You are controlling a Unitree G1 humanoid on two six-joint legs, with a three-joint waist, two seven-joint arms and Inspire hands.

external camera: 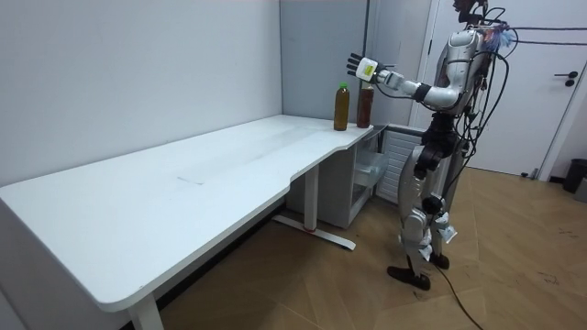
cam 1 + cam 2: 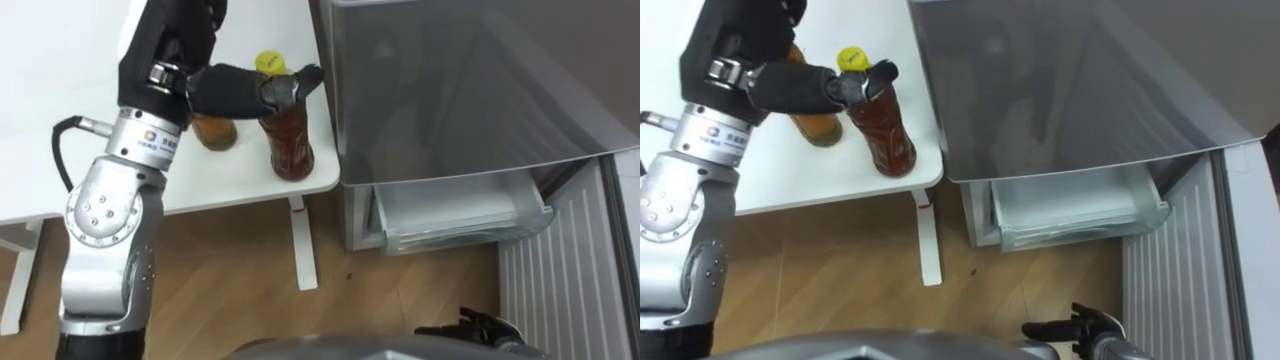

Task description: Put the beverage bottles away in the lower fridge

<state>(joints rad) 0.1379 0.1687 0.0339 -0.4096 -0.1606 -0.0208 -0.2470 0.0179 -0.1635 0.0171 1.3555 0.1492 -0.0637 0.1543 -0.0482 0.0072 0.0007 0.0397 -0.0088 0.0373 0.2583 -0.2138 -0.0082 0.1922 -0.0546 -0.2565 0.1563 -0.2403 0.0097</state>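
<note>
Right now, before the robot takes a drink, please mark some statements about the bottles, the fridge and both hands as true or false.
1. The yellow-capped bottle and the amber bottle stand upright on the table. True.
2. The lower fridge is shut. False: its door is open and a drawer shows.
3. One bottle is in the drawer. False: both are on the table.
4. The left hand is at the yellow-capped bottle's top. True.
5. The right hand holds a bottle. False: it hangs low and holds nothing.
</note>
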